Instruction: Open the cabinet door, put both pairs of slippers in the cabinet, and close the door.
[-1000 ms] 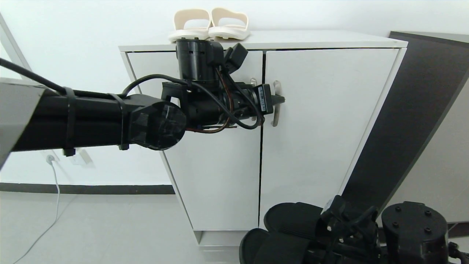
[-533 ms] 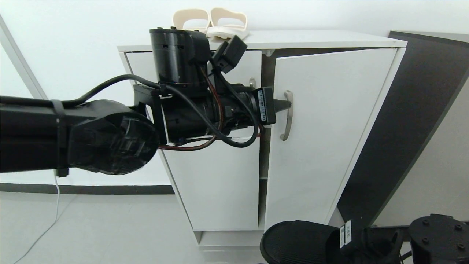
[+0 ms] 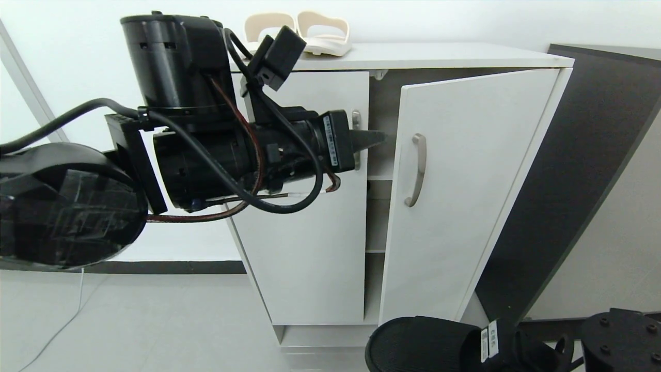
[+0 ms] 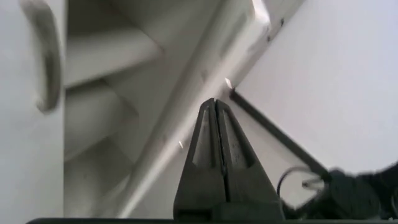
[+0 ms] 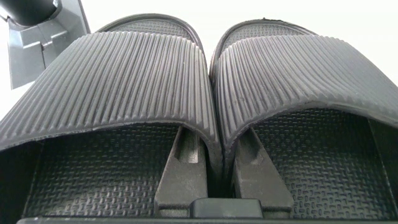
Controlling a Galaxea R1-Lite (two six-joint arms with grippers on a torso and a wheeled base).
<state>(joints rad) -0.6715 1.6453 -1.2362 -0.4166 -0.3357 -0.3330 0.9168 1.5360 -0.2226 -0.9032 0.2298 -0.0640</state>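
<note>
The white cabinet [image 3: 439, 53] has its right door [image 3: 465, 196] swung partly open, and shelves [image 3: 378, 177] show in the gap. My left gripper [image 3: 379, 138] is shut and empty in front of that gap, a little left of the door's metal handle [image 3: 416, 170] and apart from it. In the left wrist view its closed fingertips [image 4: 216, 109] point at the cabinet's pale frame. A cream pair of slippers [image 3: 310, 32] lies on the cabinet top. My right gripper [image 5: 217, 171] is shut on the black pair of slippers [image 5: 205, 81], pinching their two inner straps together; the pair [image 3: 418, 343] hangs low, in front of the cabinet's base.
The left door [image 3: 304, 232] is closed, with its handle [image 3: 356, 120] beside the gap. A dark panel [image 3: 578, 170] leans just right of the cabinet. Grey floor [image 3: 129, 320] lies open to the left, with a white cable [image 3: 62, 320] running across it.
The right door has swung further open. My left gripper has come off its handle and drawn back to the left. The black slippers have sunk lower in the head view.
</note>
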